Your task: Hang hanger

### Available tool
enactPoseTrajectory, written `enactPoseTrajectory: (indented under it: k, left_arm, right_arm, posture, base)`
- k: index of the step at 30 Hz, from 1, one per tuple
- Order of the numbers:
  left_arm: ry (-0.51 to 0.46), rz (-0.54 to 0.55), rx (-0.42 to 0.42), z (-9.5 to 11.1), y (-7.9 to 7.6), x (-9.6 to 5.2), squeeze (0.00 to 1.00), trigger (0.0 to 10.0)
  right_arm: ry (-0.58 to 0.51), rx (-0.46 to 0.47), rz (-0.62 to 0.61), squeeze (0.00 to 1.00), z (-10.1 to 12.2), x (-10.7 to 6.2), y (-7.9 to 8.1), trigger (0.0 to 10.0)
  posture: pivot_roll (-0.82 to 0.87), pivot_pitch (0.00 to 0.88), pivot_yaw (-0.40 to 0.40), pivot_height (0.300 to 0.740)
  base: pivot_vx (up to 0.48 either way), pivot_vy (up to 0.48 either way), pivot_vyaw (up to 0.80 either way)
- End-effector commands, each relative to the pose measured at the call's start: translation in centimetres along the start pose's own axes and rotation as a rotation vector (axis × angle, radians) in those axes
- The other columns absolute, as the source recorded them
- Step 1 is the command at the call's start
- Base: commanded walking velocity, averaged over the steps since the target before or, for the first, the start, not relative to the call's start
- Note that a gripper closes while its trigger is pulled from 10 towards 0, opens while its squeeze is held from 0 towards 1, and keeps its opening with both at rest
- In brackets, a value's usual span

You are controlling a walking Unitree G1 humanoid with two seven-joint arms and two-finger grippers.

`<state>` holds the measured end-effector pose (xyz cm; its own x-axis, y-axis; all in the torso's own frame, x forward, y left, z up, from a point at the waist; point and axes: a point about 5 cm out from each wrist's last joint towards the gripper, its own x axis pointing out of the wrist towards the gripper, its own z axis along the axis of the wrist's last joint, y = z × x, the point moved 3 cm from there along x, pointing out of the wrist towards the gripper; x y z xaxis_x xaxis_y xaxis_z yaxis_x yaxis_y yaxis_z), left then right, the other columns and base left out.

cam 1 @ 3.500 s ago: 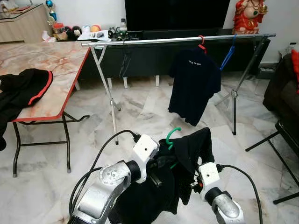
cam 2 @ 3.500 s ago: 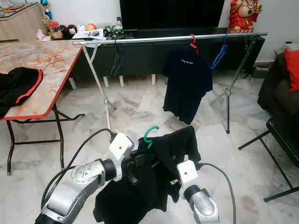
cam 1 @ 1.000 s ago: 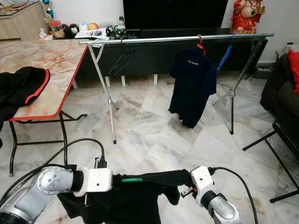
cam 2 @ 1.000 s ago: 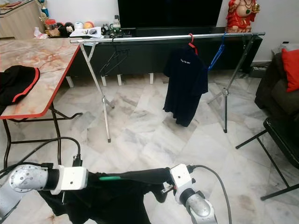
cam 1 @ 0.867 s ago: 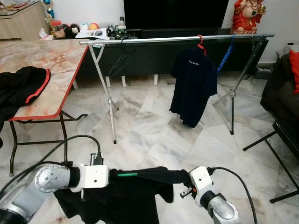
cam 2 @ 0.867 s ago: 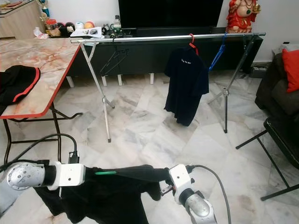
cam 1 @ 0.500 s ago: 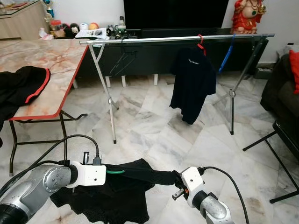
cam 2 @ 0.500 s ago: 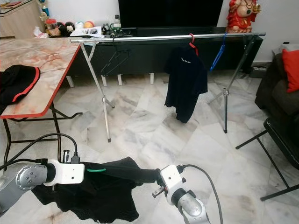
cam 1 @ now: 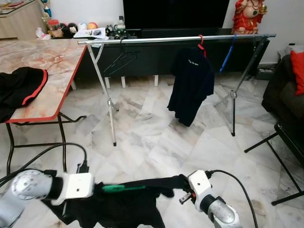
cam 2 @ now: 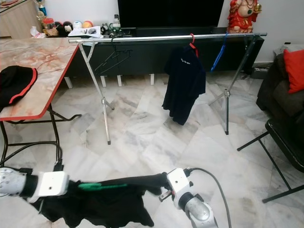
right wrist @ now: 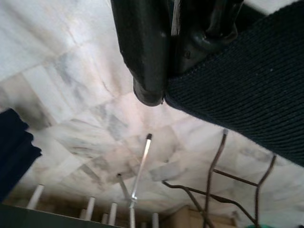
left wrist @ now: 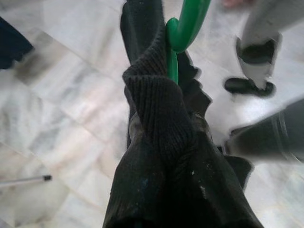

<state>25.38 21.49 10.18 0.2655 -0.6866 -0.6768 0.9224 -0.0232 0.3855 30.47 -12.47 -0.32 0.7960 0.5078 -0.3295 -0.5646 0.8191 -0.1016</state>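
Observation:
A green hanger [cam 1: 122, 188] lies flat inside a black garment [cam 1: 128, 211] stretched between my two grippers, low over the floor. My left gripper [cam 1: 96, 186] is shut on one end of the garment, and the cloth covers its fingers. In the left wrist view the green hook [left wrist: 184, 26] sticks out past bunched black knit [left wrist: 164, 142]. My right gripper [cam 1: 183, 184] is shut on the garment's other end, with its fingers [right wrist: 142, 52] pinching the knit cloth [right wrist: 247, 85]. The silver rack rail [cam 1: 161, 40] stands well ahead of me.
On the rail hang a dark shirt [cam 1: 191, 85] on a red hanger, a blue hanger [cam 1: 226, 51] and a black wire hanger [cam 1: 121, 59]. A marble-topped table [cam 1: 47, 66] with a black-and-red garment [cam 1: 21, 88] stands on the left. A dark chair [cam 1: 285, 128] is on the right.
The garment sagged toward the floor earlier and is now pulled out straight between the grippers. My left gripper has moved outward to the left. The camera shifted slightly.

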Motion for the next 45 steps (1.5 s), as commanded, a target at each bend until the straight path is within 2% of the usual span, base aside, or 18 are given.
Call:
enactPoseTrajectory:
  k: [1, 3, 4, 5, 6, 11, 15, 21, 23, 28, 31, 34, 36, 38, 42, 44, 45]
  left_arm:
    - [0.163, -0.089, 0.003, -2.1, -1.0, -2.0, 0.00, 10.0]
    - [0.189, -0.115, 0.022, -2.5, -1.4, -1.9, 0.00, 10.0]
    - [0.151, -0.086, 0.012, -2.1, -1.2, -1.6, 0.00, 10.0]
    - [0.085, 0.002, 0.001, -1.4, -0.1, -1.3, 0.00, 10.0]
    - [0.045, 0.043, 0.001, -1.0, 0.5, -1.4, 0.00, 10.0]
    - [0.003, 0.060, -0.029, -0.4, 1.1, -2.2, 0.00, 10.0]
    - [-0.168, 0.151, -0.100, 1.9, 2.8, -2.9, 0.00, 10.0]
    - [-0.293, 0.099, -0.116, 3.9, 2.2, -2.9, 0.00, 10.0]
    - [-0.308, 0.089, -0.124, 4.1, 2.1, -2.8, 0.00, 10.0]
    - [-0.275, -0.017, -0.133, 4.0, 0.6, -2.8, 0.00, 10.0]
    - [-0.170, -0.134, -0.094, 3.1, -1.0, -2.8, 0.00, 10.0]
    - [-0.077, -0.194, -0.067, 2.3, -1.8, -2.9, 0.00, 10.0]
    - [-0.056, -0.203, -0.057, 2.1, -1.9, -2.9, 0.00, 10.0]
    - [0.016, -0.213, -0.022, 1.2, -1.9, -3.0, 0.00, 10.0]
    - [0.160, -0.168, 0.070, -0.4, -0.8, -3.3, 0.00, 10.0]
    - [0.217, -0.107, 0.097, -1.0, 0.2, -3.2, 0.00, 10.0]
    - [0.219, -0.021, 0.129, -1.0, 1.4, -3.0, 0.00, 10.0]
  right_arm:
    - [0.028, 0.033, -0.092, 0.00, -0.8, -1.1, -2.1, 0.0]
    - [0.030, 0.031, -0.090, 0.00, -0.8, -1.1, -2.1, 0.0]
    - [0.031, 0.030, -0.088, 0.00, -0.8, -1.1, -2.1, 0.0]
    - [0.030, 0.031, -0.088, 0.00, -0.8, -1.1, -2.0, 0.0]
    - [0.030, 0.032, -0.087, 0.00, -0.8, -1.1, -2.0, 0.0]
    - [0.035, 0.031, -0.085, 0.00, -0.9, -1.1, -2.0, 0.0]
    - [0.040, 0.034, -0.085, 0.00, -1.1, -1.2, -2.0, 0.0]
    - [0.054, 0.037, -0.075, 0.00, -1.5, -1.3, -1.6, 0.0]
    - [0.054, 0.039, -0.075, 0.00, -1.5, -1.3, -1.6, 0.0]
    - [0.058, 0.036, -0.071, 0.00, -1.6, -1.3, -1.6, 0.0]
    - [0.062, 0.032, -0.070, 0.00, -1.7, -1.5, -1.7, 0.0]
    - [0.063, 0.029, -0.070, 0.00, -1.7, -1.5, -1.8, 0.0]
    - [0.064, 0.028, -0.070, 0.00, -1.7, -1.5, -1.8, 0.0]
    - [0.065, 0.028, -0.071, 0.00, -1.7, -1.5, -1.8, 0.0]
    - [0.061, 0.024, -0.072, 0.00, -1.5, -1.4, -1.9, 0.0]
    - [0.059, 0.025, -0.071, 0.00, -1.5, -1.4, -1.9, 0.0]
    - [0.059, 0.023, -0.069, 0.00, -1.4, -1.3, -1.8, 0.0]
  posture:
    - [0.06, 0.086, -0.009, 0.740]
    - [0.06, 0.085, -0.009, 0.740]
    - [0.06, 0.085, -0.009, 0.740]
    - [0.06, 0.085, -0.009, 0.740]
    - [0.06, 0.085, -0.011, 0.740]
    - [0.06, 0.086, -0.009, 0.740]
    - [0.06, 0.086, -0.009, 0.740]
    - [0.06, 0.088, -0.009, 0.740]
    - [0.06, 0.088, -0.009, 0.740]
    - [0.06, 0.088, -0.008, 0.740]
    - [0.06, 0.088, -0.008, 0.740]
    - [0.06, 0.088, -0.008, 0.740]
    - [0.06, 0.082, -0.005, 0.740]
    - [0.06, 0.081, -0.006, 0.740]
    - [0.06, 0.080, -0.004, 0.740]
    - [0.06, 0.080, -0.004, 0.740]
    - [0.06, 0.078, -0.004, 0.740]
  base:
    - [0.000, 0.000, 0.00]
    - [0.000, 0.000, 0.00]
    - [0.000, 0.000, 0.00]
    - [0.000, 0.000, 0.00]
    - [0.000, 0.000, 0.00]
    - [0.000, 0.000, 0.00]
    - [0.000, 0.000, 0.00]
    - [0.000, 0.000, 0.00]
    - [0.000, 0.000, 0.00]
    - [0.000, 0.000, 0.00]
    - [0.000, 0.000, 0.00]
    - [0.000, 0.000, 0.00]
    - [0.000, 0.000, 0.00]
    - [0.000, 0.000, 0.00]
    - [0.000, 0.000, 0.00]
    - [0.000, 0.000, 0.00]
    - [0.000, 0.000, 0.00]
